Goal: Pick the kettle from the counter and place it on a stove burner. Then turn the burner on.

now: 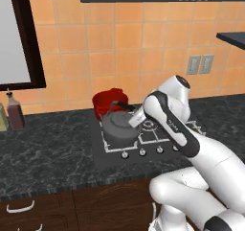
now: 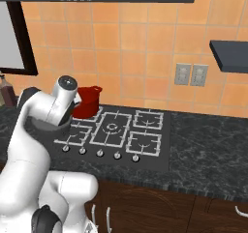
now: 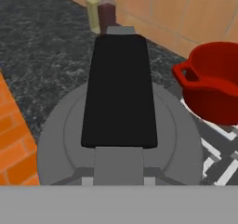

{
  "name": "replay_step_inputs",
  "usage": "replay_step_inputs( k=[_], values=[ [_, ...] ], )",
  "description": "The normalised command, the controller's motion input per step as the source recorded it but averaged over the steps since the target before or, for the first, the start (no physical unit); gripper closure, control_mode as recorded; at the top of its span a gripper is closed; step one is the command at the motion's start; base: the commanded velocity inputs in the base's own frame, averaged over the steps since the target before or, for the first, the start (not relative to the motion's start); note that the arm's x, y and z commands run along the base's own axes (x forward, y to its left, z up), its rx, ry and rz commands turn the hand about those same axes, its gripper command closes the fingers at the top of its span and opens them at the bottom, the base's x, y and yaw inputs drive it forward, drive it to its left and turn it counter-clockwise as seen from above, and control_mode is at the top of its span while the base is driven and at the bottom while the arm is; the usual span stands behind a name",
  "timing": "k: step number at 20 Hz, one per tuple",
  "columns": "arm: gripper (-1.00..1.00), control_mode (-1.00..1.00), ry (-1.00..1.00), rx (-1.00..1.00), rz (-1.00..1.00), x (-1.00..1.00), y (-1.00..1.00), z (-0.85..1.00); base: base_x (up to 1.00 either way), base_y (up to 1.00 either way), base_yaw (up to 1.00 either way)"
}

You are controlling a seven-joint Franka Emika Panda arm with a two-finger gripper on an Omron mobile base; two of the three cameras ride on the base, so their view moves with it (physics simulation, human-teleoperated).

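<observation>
Kettle gripped above the cooktop

The gripper (image 1: pixel 130 116) is closed on the kettle (image 1: pixel 117 127) by its black handle (image 3: pixel 119 95), beside the red pot (image 3: pixel 214 82).

Long dark marbled stone desk (image 1: pixel 48 153) ran under the orange tiled wall, dark wood cabinet fronts below. Black cooktop (image 2: pixel 155 152) was set into it, white wire grates and a row of knobs along its front edge. Squat dark grey metal kettle (image 1: pixel 117 127) hung from the gripper above the left side of the cooktop, red two-handled pot (image 2: pixel 88 101) just behind it. Two bottles (image 1: pixel 14 112), one dark, one yellowish, stood at the wall, well left of the cooktop.
</observation>
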Motion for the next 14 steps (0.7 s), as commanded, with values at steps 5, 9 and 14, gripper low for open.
replay_step_inputs(
  k=[5, 9, 14],
  values=[
    [1.0, -1.0, 0.08, 0.0, -0.27, 0.0, -1.0, 0.07, 0.0, 0.0, 0.0],
    [1.0, -1.0, 0.0, -0.02, -0.29, 0.0, -1.0, 0.0, 0.0, 0.0, 0.0],
    [1.0, -1.0, 0.0, -0.02, -0.28, 0.0, -0.93, 0.0, 0.0, 0.0, 0.0]
  ],
)
